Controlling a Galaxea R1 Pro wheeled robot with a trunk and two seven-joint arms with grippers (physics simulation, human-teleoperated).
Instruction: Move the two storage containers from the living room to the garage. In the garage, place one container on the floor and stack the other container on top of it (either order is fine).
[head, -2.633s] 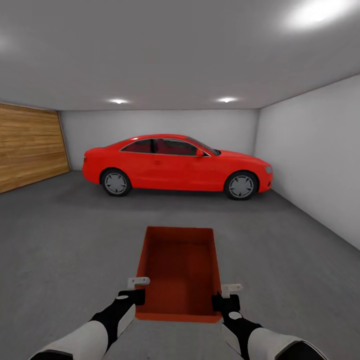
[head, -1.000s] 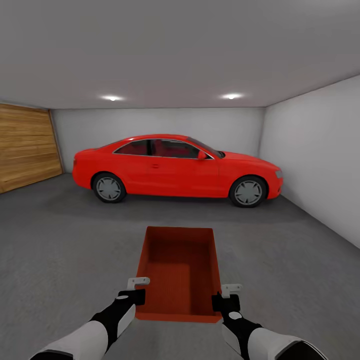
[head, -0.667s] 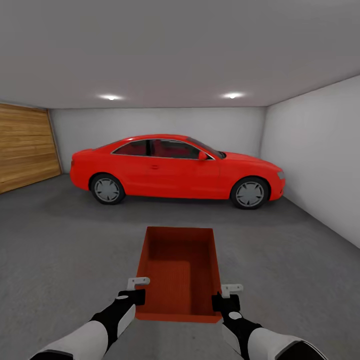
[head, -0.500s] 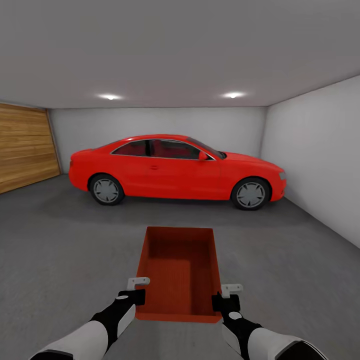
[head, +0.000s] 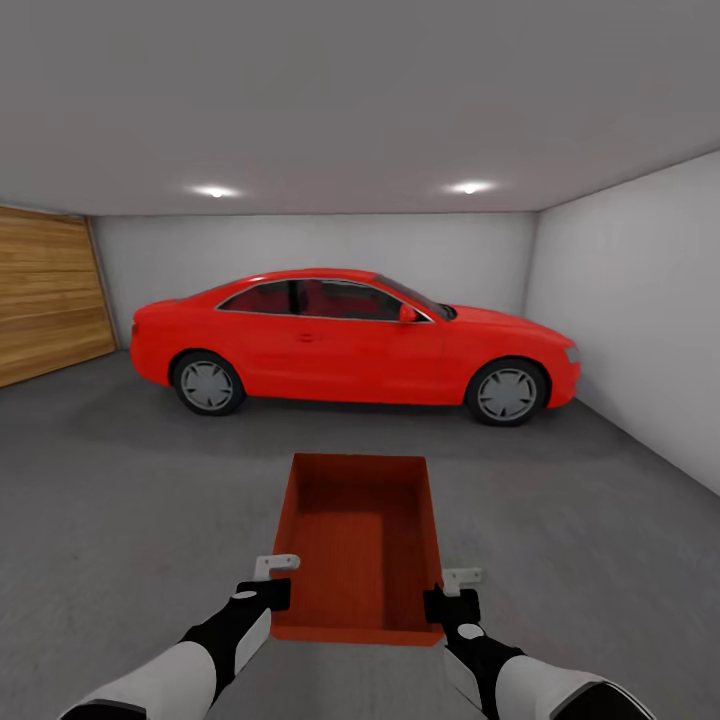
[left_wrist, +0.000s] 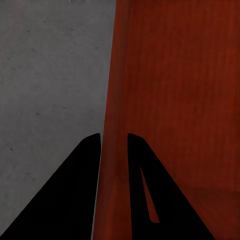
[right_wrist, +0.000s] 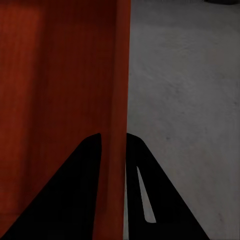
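While both sets of fingers (left_wrist: 114, 145) (right_wrist: 113, 145) pinch its straight walls, the storage container (head: 360, 545) (smooth, orange-red) hangs over rough concrete floor (head: 120, 500).

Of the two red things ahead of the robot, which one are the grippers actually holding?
The orange-red open-topped storage container, not the red car: the left gripper and right gripper each pinch one of its side walls above the grey concrete floor.

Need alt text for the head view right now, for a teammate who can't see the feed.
Both grippers, left gripper and right gripper, clamp the side walls of an orange-red storage container, held above the grey concrete floor of a garage. Ahead, a red car is parked side-on against the pale back wall, a wooden door at left.
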